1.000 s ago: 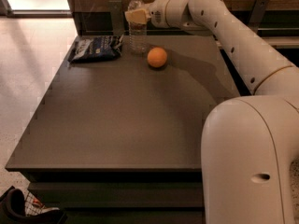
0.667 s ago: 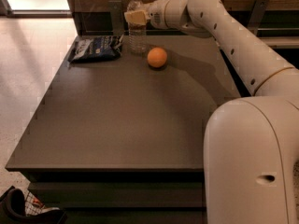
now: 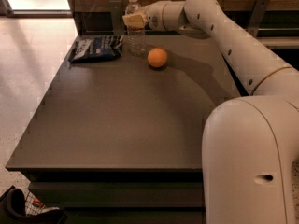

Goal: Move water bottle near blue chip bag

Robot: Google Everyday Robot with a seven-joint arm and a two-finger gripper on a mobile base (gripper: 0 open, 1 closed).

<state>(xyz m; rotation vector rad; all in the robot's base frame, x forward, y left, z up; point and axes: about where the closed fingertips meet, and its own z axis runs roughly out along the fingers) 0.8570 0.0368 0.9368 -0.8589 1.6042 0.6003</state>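
Slight shift since earlier frame: pincer and top of water bottle a little down and left, bag and ball in same spots. Pincer pinching water bottle high up, just under cap; bottle upright on bench, near far edge. Blue chip bag lies flat just left of bottle, by far left corner. Orange ball near bottle's right, apart from it. Arm reaches in from right over far right part of bench. Dark wall panel close behind bottle. Wide bare bench surface toward near edge.
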